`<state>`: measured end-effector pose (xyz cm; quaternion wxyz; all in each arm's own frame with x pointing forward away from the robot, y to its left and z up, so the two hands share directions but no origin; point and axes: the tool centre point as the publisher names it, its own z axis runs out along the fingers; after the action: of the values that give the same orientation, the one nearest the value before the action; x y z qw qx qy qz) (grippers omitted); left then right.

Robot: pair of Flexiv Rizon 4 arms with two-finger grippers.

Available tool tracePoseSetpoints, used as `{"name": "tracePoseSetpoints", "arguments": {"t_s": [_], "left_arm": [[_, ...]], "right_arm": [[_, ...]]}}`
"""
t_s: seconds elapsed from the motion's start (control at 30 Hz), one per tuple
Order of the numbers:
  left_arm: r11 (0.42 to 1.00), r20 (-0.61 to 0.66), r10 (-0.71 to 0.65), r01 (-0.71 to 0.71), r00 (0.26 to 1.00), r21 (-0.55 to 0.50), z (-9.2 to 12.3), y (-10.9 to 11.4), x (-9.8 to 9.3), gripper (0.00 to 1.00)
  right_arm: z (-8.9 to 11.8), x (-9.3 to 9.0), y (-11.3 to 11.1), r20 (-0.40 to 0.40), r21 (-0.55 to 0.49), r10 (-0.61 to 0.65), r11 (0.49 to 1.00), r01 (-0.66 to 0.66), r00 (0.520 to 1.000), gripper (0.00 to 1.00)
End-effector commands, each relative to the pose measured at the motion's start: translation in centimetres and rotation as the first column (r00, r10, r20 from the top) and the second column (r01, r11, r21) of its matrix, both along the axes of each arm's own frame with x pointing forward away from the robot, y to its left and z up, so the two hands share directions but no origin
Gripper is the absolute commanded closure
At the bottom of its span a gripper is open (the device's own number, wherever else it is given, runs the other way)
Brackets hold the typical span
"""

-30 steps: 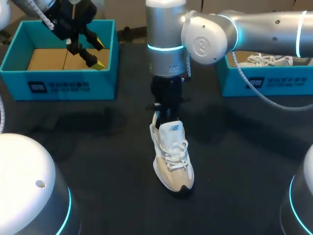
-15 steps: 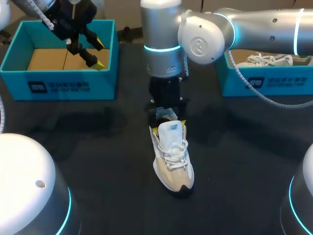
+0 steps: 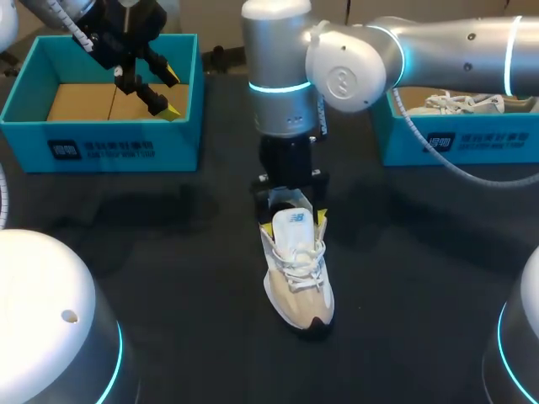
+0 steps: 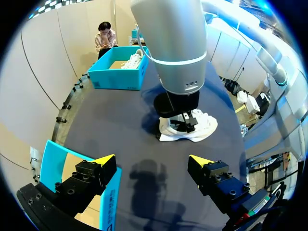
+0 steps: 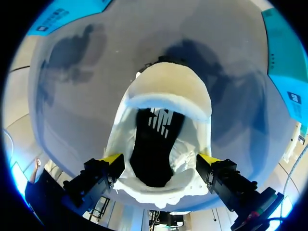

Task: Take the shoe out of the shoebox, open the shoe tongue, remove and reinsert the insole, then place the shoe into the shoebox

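A white and beige sneaker [image 3: 299, 286] stands on the black table, toe toward me. My right gripper [image 3: 294, 223] hangs tilted over its heel, open, one yellow tip on each side of the collar. In the right wrist view that gripper [image 5: 160, 159] straddles the sneaker [image 5: 163, 103]. I look into the opening, where the dark insole [image 5: 153, 144] lies, with the tongue [image 5: 168, 84] ahead of it. My left gripper [image 3: 156, 88] hovers open and empty above the left teal shoebox [image 3: 101, 147]. The left wrist view shows this gripper [image 4: 152, 161] and the sneaker [image 4: 204, 127] far ahead.
A second teal shoebox [image 3: 459, 143] at the right rear holds another white shoe [image 3: 459, 103]. The left shoebox has a bare cardboard floor [image 3: 80, 103]. My right arm's thick wrist [image 3: 282, 76] rises above the table's middle.
My right gripper was shut at the sneaker's heel opening and has spread wide, its tips now on both sides of the collar. The left arm has stayed put.
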<state>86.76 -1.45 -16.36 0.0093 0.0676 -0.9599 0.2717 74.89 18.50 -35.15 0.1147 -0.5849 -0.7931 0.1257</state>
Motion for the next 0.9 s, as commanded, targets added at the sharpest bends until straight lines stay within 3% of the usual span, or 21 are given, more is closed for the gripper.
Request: {"name": "tracePoseSetpoints", "arguments": {"t_s": [0.03, 0.9], "left_arm": [[1.000, -0.001, 0.000, 0.000, 1.000, 0.004, 0.0, 0.0, 0.0, 0.00], [1.000, -0.001, 0.000, 0.000, 1.000, 0.004, 0.0, 0.0, 0.0, 0.00]], "right_arm": [[0.9, -0.2, 0.1, 0.008, -0.013, -0.005, 1.000, 0.005, 1.000, 0.00], [6.4, -3.2, 0.5, 0.104, -0.065, -0.063, 0.995, 0.070, 0.993, 0.00]]}}
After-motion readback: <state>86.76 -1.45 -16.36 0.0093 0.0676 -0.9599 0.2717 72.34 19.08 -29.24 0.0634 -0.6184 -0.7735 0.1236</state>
